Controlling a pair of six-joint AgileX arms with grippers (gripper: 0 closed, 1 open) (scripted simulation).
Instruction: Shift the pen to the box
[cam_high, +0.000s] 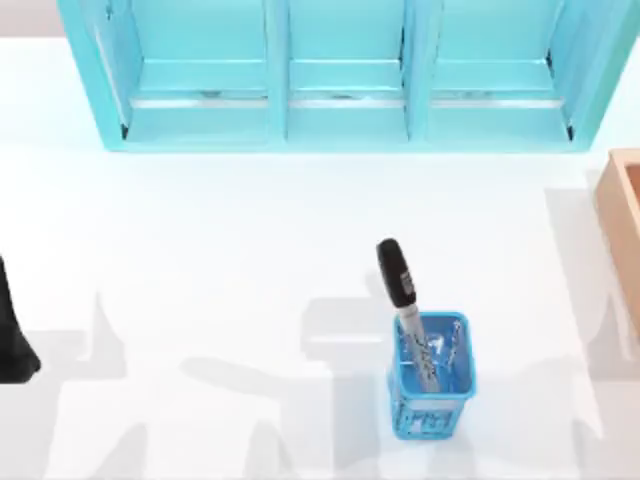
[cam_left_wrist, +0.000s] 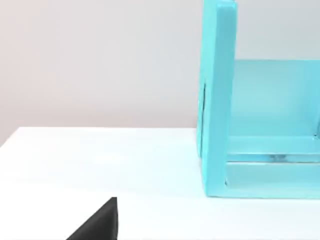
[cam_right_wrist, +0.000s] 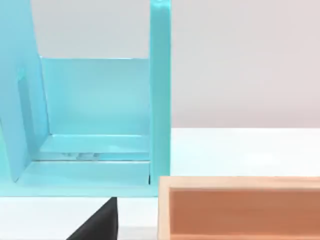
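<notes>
Top view: pen (cam_high: 405, 312) stands cap-up, leaning, in blue mesh basket (cam_high: 432, 392), right of table centre. Tan box (cam_high: 622, 215) at right edge, so I judge right arm nearer. Left arm (cam_high: 12, 335) parked at left edge. Can't tell either gripper's state.

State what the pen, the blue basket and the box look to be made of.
The pen: probably plastic, with a glossy black cap and a printed grey-white barrel. Blue basket: open mesh walls, thin metal or plastic; unclear which. Box: looks like wood, tan and matte, with thick plain walls.
</notes>
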